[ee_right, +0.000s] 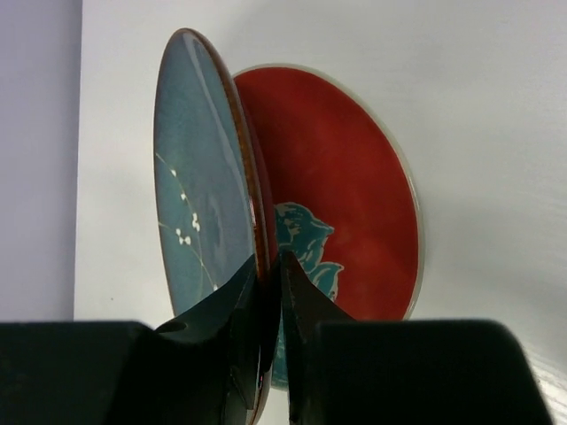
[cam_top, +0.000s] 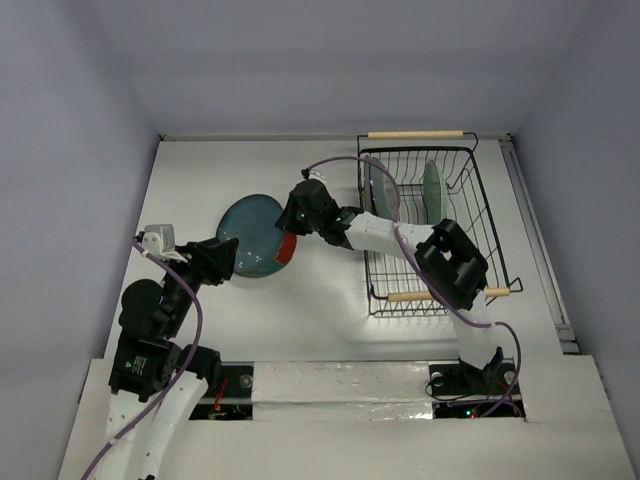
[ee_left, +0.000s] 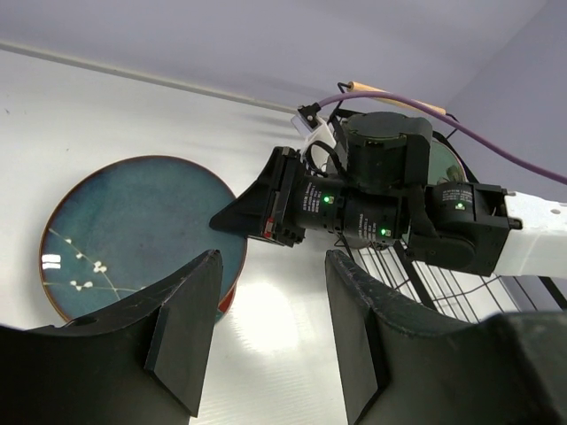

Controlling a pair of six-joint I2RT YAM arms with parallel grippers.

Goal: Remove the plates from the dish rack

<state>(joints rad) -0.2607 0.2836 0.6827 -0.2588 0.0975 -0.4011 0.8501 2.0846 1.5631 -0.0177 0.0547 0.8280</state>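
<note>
White table (cam_top: 330, 300), toward left edge: right gripper (ee_right: 270, 266) pinches teal plate (ee_right: 190, 177) rim, apparently stacking onto red plate (ee_right: 345, 177); left gripper (ee_left: 270, 274) spread, empty. Next, likely: lower flat, release.

The white-sleeved right arm (cam_top: 390, 235) reached out to its left, its black two-finger right gripper (ee_right: 270, 266) pinched tight on the rim of a dark teal plate (ee_right: 199, 177). The black left gripper (ee_left: 273, 261) hovered, fingers apart, holding nothing.

The white table (cam_top: 200, 175) carries the dish rack (cam_top: 418, 149) and a red plate (ee_right: 354, 177).
</note>
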